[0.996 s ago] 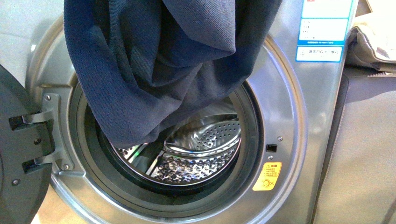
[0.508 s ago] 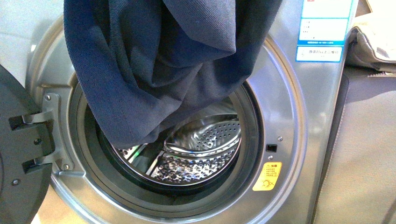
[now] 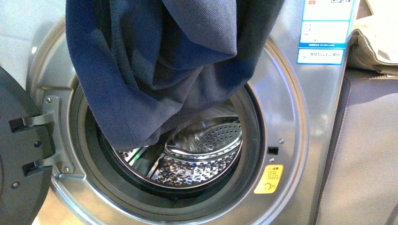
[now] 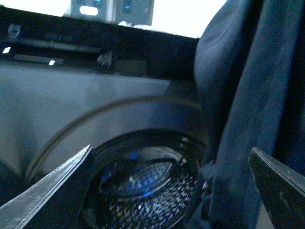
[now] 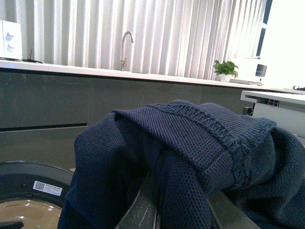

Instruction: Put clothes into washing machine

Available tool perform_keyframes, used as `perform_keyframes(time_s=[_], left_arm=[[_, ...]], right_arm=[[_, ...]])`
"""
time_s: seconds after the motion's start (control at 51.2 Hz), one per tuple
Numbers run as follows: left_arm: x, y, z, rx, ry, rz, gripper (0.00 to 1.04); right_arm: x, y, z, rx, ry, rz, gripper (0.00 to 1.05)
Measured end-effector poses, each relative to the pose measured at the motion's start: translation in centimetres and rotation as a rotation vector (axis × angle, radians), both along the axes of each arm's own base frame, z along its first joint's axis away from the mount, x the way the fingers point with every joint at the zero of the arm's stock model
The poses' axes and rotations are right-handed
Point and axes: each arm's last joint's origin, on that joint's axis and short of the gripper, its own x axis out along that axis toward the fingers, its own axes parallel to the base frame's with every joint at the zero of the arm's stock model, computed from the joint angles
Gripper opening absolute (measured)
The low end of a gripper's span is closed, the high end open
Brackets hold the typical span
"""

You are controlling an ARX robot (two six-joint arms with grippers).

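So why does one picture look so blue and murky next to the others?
Left wrist view: dim, blue-cast, soft, bright background blown out. Front view: evenly lit, glints on the steel drum. Right wrist view: navy garment crisp, daylight beside the blinds overexposed.

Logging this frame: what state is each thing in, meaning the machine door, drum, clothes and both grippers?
washing machine: front open, not loaded yet.
door: swung open.
drum: the part that shows is empty.
clothes: hanging in front of the opening, lower edge across the drum mouth.
left gripper: open, holding nothing.
right gripper: shut on the clothes, which bunch over its fingers.
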Motion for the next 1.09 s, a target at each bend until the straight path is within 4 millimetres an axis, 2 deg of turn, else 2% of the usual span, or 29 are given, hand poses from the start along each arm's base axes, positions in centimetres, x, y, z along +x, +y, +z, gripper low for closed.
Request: perform_keyframes(time_s=[0.137,0.312,0.43,0.605,0.761,0.918,1.093], left_arm=[[0.5,-1.0,3.5,0.019,-0.074,-0.164,0.98],[2.1,-3.1,6.1,0.023,-0.072,-0.34,0.98],[4.3,-4.7,6.6,0.014,-0.015,-0.407,0.98],[6.8,-6.4,6.1,0.029,0.051,-0.532,0.98],[9.3,-7.3,5.9,0.038,0.1,-0.525,0.98],[9.9,-8.0,6.7,0.036,0.077,-0.54,0.98],[9.4,-8.4,7.3,0.039,0.024,-0.576,0.98]], right_arm=[[0.0,0.0,0.0,0.0,0.0,0.001,0.09],[0.0,0.0,0.0,0.0,0.0,0.001,0.09],[0.0,0.0,0.0,0.0,0.0,0.001,0.09],[0.0,0.0,0.0,0.0,0.0,0.0,0.09],[0.0,0.0,0.0,0.0,0.0,0.0,0.09],[0.0,0.0,0.0,0.0,0.0,0.0,0.09],[0.0,0.0,0.0,0.0,0.001,0.0,0.09]])
